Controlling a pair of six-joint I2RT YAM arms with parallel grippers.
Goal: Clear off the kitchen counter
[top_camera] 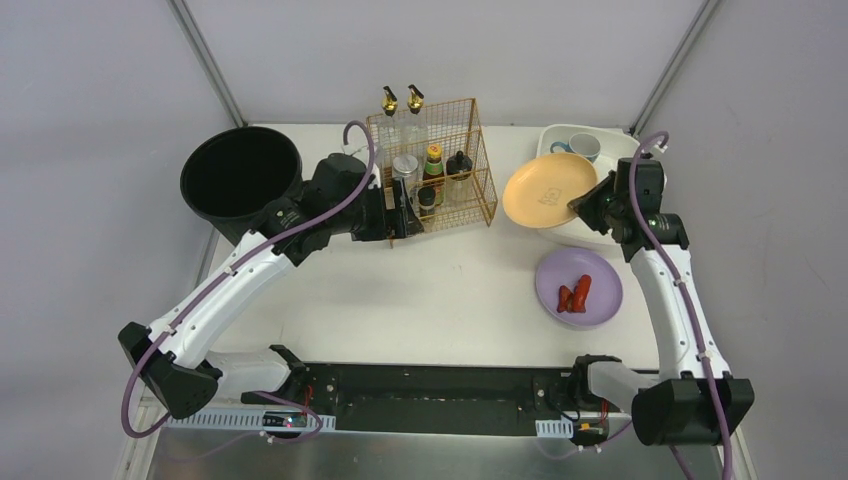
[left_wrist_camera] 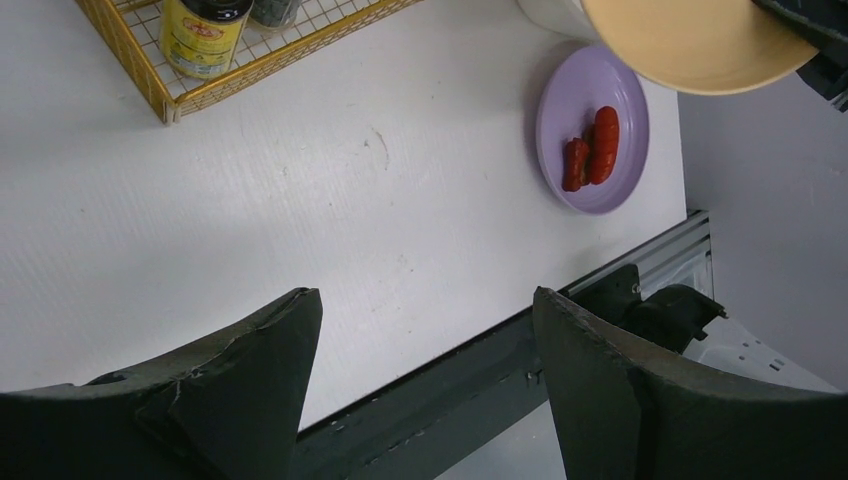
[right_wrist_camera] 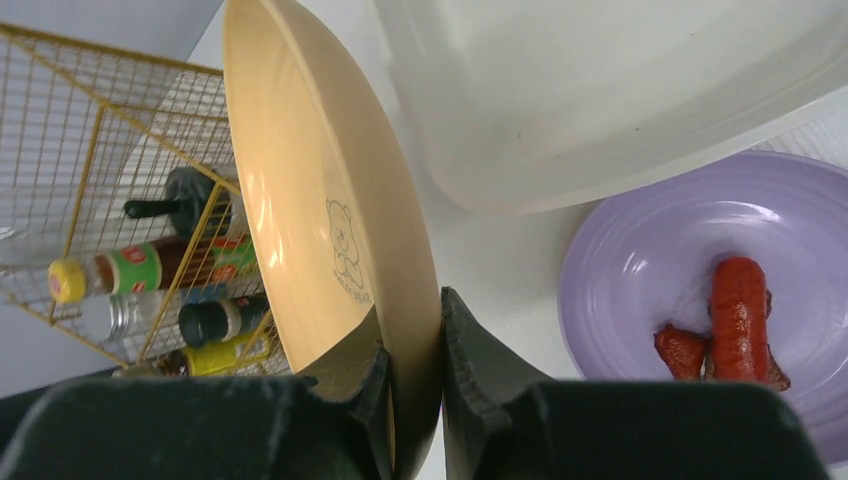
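Note:
The white kitchen counter (top_camera: 420, 290) (left_wrist_camera: 300, 200) carries a purple plate (top_camera: 600, 275) (left_wrist_camera: 600, 75) (right_wrist_camera: 650, 250) with red food pieces (top_camera: 576, 293) (right_wrist_camera: 738, 315) at the right. My right gripper (top_camera: 585, 205) (right_wrist_camera: 415, 320) is shut on the rim of a tan plate (top_camera: 548, 190) (right_wrist_camera: 300, 200), which is tilted at the front left of the cream tub (top_camera: 610, 133) (right_wrist_camera: 600, 90). My left gripper (top_camera: 400, 215) (left_wrist_camera: 422, 300) stands open and empty by the front left corner of the gold wire rack (top_camera: 470, 160) (left_wrist_camera: 250, 70).
Several bottles stand in the rack. A cup (top_camera: 580, 147) sits in the tub. A black bin (top_camera: 240, 180) stands at the back left, close to the left arm. The black rail (top_camera: 430, 390) (left_wrist_camera: 450, 390) runs along the counter's front edge.

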